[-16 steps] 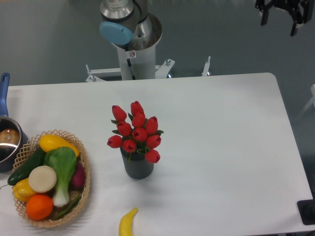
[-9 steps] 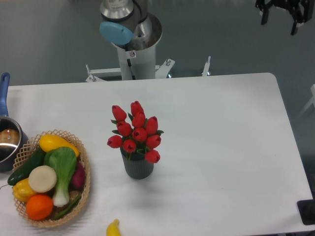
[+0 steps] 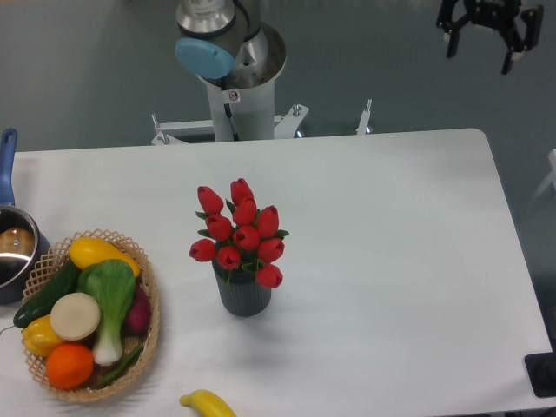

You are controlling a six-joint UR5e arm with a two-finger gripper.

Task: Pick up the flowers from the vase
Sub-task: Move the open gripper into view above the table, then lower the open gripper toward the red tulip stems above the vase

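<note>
the tool (image 3: 477,52) hangs with fingers spread, empty, its top cropped; flowers (image 3: 238,234) in vase (image 3: 244,295) sit well below-left.

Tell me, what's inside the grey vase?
Red tulips with green leaves stick up out of the vase. Their stems go down inside, hidden by its wall, so the bottom can't be seen.

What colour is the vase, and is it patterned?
Dark grey vase with vertical ribs, seen in the fixed camera view.
</note>
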